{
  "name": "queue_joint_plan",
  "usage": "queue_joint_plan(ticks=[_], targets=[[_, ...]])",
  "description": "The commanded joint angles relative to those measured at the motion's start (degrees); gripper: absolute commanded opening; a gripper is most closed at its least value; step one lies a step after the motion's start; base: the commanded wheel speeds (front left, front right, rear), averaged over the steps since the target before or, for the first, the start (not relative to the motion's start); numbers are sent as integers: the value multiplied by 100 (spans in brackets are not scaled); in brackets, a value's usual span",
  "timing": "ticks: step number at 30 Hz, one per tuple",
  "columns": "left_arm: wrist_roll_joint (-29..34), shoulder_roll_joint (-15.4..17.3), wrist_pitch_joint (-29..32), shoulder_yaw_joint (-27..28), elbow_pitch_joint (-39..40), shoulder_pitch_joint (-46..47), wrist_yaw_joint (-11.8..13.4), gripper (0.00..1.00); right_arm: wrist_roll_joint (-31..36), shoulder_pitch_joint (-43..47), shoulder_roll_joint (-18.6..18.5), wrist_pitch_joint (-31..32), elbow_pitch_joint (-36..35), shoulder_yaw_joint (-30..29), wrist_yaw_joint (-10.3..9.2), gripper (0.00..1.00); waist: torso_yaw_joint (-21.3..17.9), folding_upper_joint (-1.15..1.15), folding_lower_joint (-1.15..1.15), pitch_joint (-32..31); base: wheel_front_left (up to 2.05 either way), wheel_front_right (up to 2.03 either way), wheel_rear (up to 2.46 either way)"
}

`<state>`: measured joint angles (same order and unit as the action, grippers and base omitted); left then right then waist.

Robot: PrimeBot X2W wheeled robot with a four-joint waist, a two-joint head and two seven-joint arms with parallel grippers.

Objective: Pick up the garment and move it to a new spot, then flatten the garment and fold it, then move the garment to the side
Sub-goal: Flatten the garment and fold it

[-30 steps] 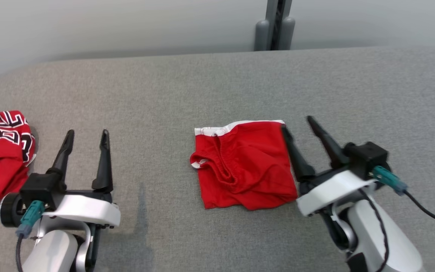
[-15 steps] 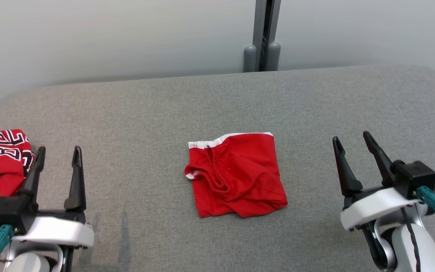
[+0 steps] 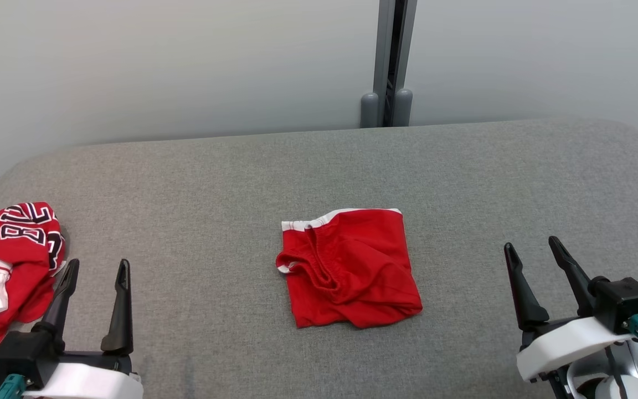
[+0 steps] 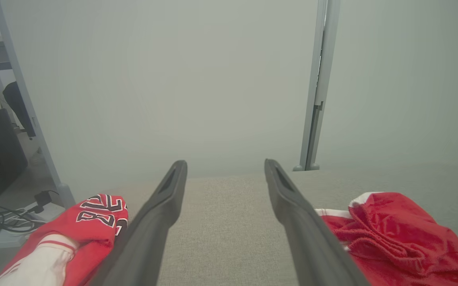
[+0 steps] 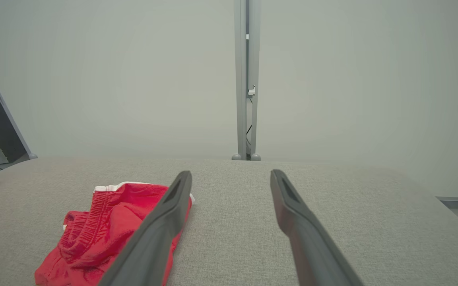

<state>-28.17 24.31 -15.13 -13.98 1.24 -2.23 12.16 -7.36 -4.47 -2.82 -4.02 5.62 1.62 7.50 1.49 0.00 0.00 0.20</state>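
The garment [image 3: 349, 267], a pair of red shorts with white trim, lies folded into a rough square at the middle of the grey table [image 3: 319, 166]. It also appears at lower right in the left wrist view [image 4: 396, 234] and lower left in the right wrist view [image 5: 105, 226]. My left gripper [image 3: 97, 265] stands open at the lower left, well apart from the shorts, nothing between its fingers. My right gripper [image 3: 534, 247] stands open at the lower right, also apart from the shorts and holding nothing.
A crumpled red jersey [image 3: 6, 266] with dark lettering and white parts lies at the table's left edge, close to my left gripper; it is also in the left wrist view [image 4: 70, 234]. A grey post [image 3: 388, 61] rises behind the table against a pale wall.
The right gripper has drawn back from the shorts' right edge to the lower right. The left gripper has pulled back lower left. The head camera has tilted up; the shorts lie as before.
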Motion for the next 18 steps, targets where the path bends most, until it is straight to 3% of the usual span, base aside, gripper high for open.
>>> queue_joint_plan(ticks=[1,18], targets=[[47,-2,-4,-16,26,-41,-16,100,-40,103,-29,41,-68,-42,-2,100,16,0,0,-26,0,0,0],[24,0,193,-139,40,-76,107,100,-196,530,-23,267,-479,-84,-2,100,22,0,0,-128,0,0,0]])
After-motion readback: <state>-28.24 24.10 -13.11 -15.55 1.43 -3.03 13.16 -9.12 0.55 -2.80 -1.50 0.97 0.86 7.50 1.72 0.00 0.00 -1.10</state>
